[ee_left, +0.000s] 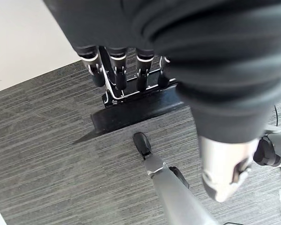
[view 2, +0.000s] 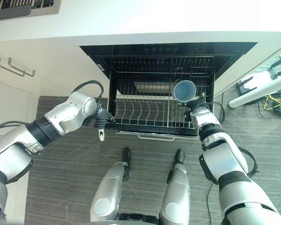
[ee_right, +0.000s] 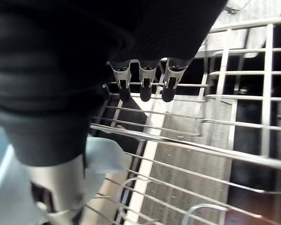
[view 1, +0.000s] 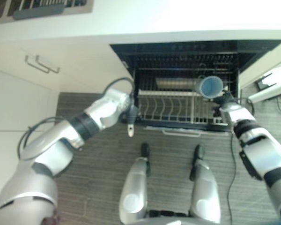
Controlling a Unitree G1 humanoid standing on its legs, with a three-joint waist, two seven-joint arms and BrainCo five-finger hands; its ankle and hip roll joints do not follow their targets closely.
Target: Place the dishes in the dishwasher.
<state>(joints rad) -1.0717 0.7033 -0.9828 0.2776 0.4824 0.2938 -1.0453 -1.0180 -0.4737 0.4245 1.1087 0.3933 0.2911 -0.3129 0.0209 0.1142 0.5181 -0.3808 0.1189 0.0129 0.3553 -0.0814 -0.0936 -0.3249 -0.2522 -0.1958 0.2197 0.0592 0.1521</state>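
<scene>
The dishwasher (view 1: 178, 51) stands open under the counter, its white wire rack (view 1: 168, 110) pulled out. My right hand (view 1: 226, 104) is open beside a blue cup (view 1: 210, 86), which sits at the rack's right end with the mouth facing up toward me. In the right wrist view the pale blue cup (ee_right: 103, 157) sits by the thumb, with the fingers (ee_right: 146, 82) open above the rack wires (ee_right: 187, 150). My left hand (view 1: 131, 114) is at the rack's front left corner. Its fingers (ee_left: 117, 70) are open by the wire rim (ee_left: 113, 93) and the thumb (ee_left: 222, 171) hangs down.
A white cabinet with bar handles (view 1: 42, 64) stands left of the dishwasher, under a white counter (view 1: 154, 18). A cooktop grate (view 1: 37, 7) lies at the far left. A white stand with cables (view 1: 271, 86) sits on the floor to the right.
</scene>
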